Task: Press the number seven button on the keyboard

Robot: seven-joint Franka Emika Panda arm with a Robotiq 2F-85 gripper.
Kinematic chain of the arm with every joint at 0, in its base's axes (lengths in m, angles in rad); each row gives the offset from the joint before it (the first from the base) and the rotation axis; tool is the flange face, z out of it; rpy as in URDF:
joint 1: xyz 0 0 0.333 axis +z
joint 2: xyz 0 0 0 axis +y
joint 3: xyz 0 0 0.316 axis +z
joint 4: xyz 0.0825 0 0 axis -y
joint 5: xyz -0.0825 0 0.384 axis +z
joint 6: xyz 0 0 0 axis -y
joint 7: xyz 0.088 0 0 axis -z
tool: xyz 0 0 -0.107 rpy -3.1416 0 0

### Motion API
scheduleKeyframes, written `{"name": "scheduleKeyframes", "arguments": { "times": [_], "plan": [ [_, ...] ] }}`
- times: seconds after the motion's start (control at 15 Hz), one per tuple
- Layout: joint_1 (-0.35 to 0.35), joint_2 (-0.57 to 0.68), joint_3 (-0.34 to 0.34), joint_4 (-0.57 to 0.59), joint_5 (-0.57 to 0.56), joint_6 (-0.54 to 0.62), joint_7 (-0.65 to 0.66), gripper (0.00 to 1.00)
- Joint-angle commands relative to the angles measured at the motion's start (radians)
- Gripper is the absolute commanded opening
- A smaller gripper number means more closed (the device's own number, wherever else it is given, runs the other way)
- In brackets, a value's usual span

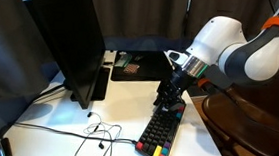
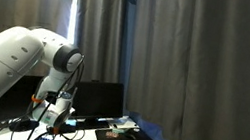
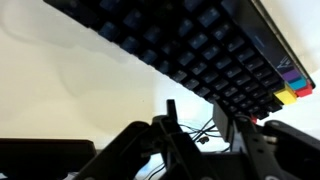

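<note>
Dimly, gripper (image 1: 167,100) over keyboard (image 1: 158,138), fingertips (image 3: 222,112) slightly apart, key labels too blurred to read.

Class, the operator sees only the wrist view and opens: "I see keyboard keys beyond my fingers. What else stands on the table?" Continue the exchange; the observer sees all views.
Observer: A black monitor stands on the table beside the keyboard.
Operator: Where along the keyboard is my gripper?
Observer: In an exterior view the gripper hangs at its far end, pointing down.
Operator: What lies behind the table?
Observer: Grey curtains.
</note>
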Motion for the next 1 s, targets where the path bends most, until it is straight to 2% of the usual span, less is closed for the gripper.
{"name": "scheduleKeyframes", "arguments": {
  "times": [0.0, 0.2, 0.27, 0.8, 0.93],
  "plan": [
    [-0.009, -0.096, 0.020, -0.022, -0.008, -0.046, 0.099, 0.74],
    [-0.007, -0.169, 0.032, -0.026, 0.008, -0.106, 0.135, 0.96],
    [-0.010, -0.198, 0.040, -0.029, 0.027, -0.137, 0.128, 0.99],
    [-0.004, -0.397, 0.057, -0.016, 0.044, -0.388, 0.217, 1.00],
    [-0.034, -0.407, 0.099, -0.008, 0.095, -0.421, 0.197, 1.00]
  ]
}}
